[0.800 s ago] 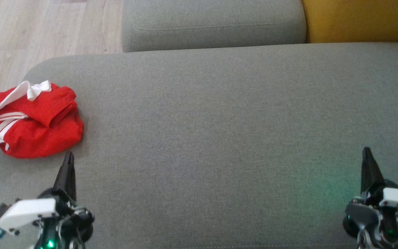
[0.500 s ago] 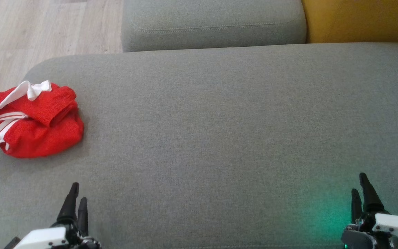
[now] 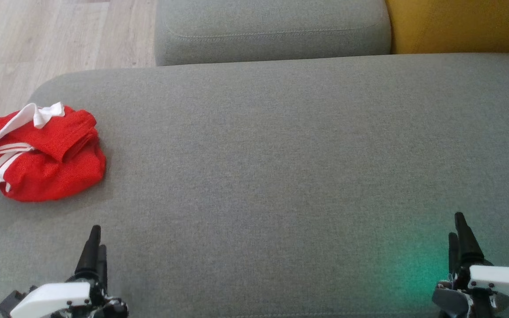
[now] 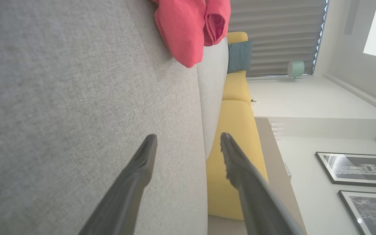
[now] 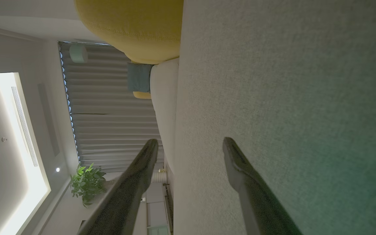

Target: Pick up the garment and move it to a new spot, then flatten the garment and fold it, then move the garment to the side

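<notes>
We counted one garment: a red, finely textured fabric garment with white stripes and a white band [image 3: 38, 154], folded into a loose, rounded bundle. It lay at the left end of the wide grey woven-fabric sofa seat [image 3: 259, 176], partly over its rounded edge, ahead of our left gripper [image 3: 99, 238] and apart from it.

We had two grippers, each with two long, dark, tapering fingers. In the left wrist view the left gripper's fingers stood well apart with nothing between them. Our right gripper [image 3: 455, 226], near the seat's right end and far from the garment, was likewise spread wide and held nothing. A soft green glow [image 3: 409, 265] lay on the fabric beside it.

Beyond the seat we saw one grey padded cushion with a stitched seam [image 3: 272, 31] and, to its right, one smooth mustard-yellow cushion [image 3: 457, 26]. Pale wood-plank flooring [image 3: 38, 39] showed at the upper left. The left wrist view took in two black-framed pictures [image 4: 354, 169] on a white wall and one teal cushion [image 4: 239, 56]; the right wrist view showed one leafy green plant [image 5: 86, 184] below pleated grey curtains [image 5: 109, 114]. Nothing lay on the seat between the grippers and the garment.
</notes>
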Motion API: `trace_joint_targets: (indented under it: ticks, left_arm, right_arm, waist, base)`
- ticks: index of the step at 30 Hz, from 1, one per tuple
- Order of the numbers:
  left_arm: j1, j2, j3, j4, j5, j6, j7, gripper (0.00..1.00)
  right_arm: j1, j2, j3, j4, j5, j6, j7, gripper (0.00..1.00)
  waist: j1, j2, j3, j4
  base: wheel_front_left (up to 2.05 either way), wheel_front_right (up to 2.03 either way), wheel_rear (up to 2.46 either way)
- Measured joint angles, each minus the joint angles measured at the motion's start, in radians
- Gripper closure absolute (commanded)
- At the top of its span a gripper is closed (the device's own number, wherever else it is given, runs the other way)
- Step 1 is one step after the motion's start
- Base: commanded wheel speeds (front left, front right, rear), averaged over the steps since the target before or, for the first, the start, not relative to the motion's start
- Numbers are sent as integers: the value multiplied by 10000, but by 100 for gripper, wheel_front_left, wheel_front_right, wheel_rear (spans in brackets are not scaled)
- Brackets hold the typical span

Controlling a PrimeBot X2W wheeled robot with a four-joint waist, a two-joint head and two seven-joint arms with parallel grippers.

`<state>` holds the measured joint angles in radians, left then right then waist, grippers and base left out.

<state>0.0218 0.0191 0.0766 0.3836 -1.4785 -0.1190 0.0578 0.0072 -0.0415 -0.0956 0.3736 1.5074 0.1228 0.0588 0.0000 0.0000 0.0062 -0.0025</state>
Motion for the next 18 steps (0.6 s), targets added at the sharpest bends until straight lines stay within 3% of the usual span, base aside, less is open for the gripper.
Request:
trace_joint_targets:
  ticks: [18]
  left_arm:
    - [-111, 6, 36, -102, 2627, -8, -512, 0]
  right_arm:
    - [-448, -134, 573, -29, -2489, 0, -458, 0]
  waist:
    - [0, 0, 40, -78]
  base:
    - [0, 0, 0]
